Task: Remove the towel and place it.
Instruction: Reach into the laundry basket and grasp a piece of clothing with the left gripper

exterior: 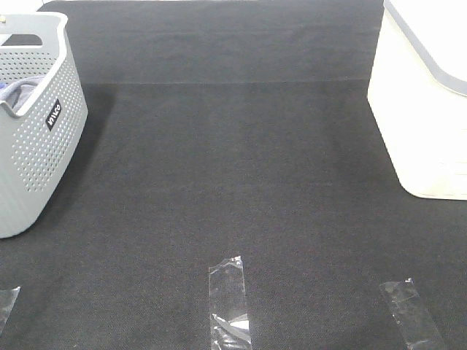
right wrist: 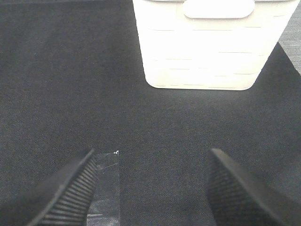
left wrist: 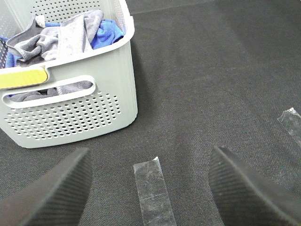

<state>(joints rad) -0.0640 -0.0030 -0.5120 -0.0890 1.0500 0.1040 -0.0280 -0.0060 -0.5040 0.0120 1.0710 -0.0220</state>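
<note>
The grey-lavender towel (left wrist: 63, 35) lies crumpled inside the grey perforated basket (left wrist: 80, 117), on top of a bright blue cloth (left wrist: 107, 34). From the high camera only a fold of the towel (exterior: 20, 91) shows over the rim of the basket (exterior: 40, 153) at the far left. My left gripper (left wrist: 150, 188) hovers open over the black mat, short of the basket, with nothing between its fingers. My right gripper (right wrist: 150, 188) is open too, empty, facing a white bin (right wrist: 207, 47). Neither arm shows in the high view.
The white bin (exterior: 427, 109) stands at the right edge of the black mat. Three strips of clear tape (exterior: 230, 302) lie along the mat's front edge. The basket has a yellow handle piece at its rim.
</note>
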